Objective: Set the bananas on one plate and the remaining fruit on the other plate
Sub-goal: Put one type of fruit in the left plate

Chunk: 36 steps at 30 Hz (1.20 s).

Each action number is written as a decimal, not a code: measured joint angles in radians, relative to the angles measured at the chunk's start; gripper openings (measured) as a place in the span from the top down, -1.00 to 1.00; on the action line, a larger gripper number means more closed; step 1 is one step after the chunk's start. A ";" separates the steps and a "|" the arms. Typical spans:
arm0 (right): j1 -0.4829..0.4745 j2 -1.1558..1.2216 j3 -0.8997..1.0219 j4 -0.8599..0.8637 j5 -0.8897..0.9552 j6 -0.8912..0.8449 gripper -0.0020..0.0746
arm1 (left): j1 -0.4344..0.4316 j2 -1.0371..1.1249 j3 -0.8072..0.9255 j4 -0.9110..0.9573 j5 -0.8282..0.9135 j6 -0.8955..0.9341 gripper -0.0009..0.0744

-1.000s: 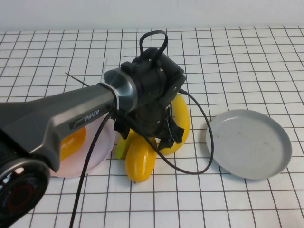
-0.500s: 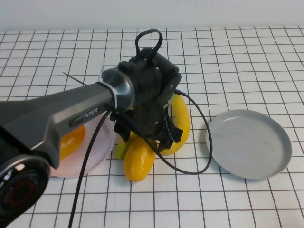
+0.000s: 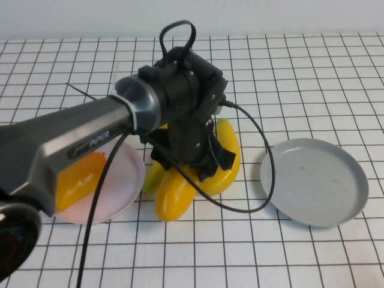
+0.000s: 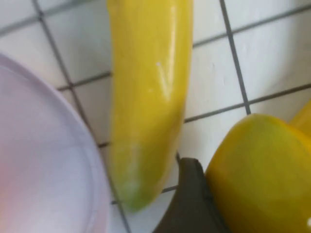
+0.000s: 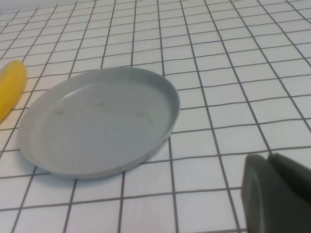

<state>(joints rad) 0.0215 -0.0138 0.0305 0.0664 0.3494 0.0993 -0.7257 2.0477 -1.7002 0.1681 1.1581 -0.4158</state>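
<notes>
My left gripper (image 3: 187, 163) is low over the fruit cluster at the table's middle, closed on the far end of the yellow mango-like fruit (image 3: 174, 195). In the left wrist view one finger (image 4: 188, 196) lies against that fruit (image 4: 260, 179). One banana (image 3: 230, 157) lies right of it, the other (image 3: 152, 177) left of it, green tip next to the pink plate (image 3: 123, 180). The more orange fruit (image 3: 78, 180) lies on the pink plate. The grey plate (image 3: 315, 180) holds nothing. My right gripper (image 5: 278, 194) is shut, near the grey plate (image 5: 97, 119).
The left arm's black cable (image 3: 252, 198) loops down onto the table between the fruit and the grey plate. The white gridded table (image 3: 300, 78) stretches behind and to the right. A banana end (image 5: 12, 87) shows beside the grey plate in the right wrist view.
My left gripper has risen a little and shifted slightly left over the yellow fruit. That fruit has shifted a little left. The right side has not changed.
</notes>
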 joint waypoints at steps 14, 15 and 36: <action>0.000 0.000 0.000 0.000 0.000 0.000 0.99 | 0.028 -0.208 0.000 0.354 0.065 -0.087 -0.21; 0.000 0.000 0.000 0.000 0.000 0.000 0.99 | 0.045 -0.208 0.000 0.352 0.065 -0.087 -0.21; 0.000 0.000 0.000 0.000 0.000 0.000 0.99 | 0.185 0.010 0.000 0.126 0.061 0.131 -0.21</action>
<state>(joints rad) 0.0215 -0.0138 0.0305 0.0664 0.3494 0.0993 -0.5403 2.0574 -1.7002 0.2941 1.2192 -0.2851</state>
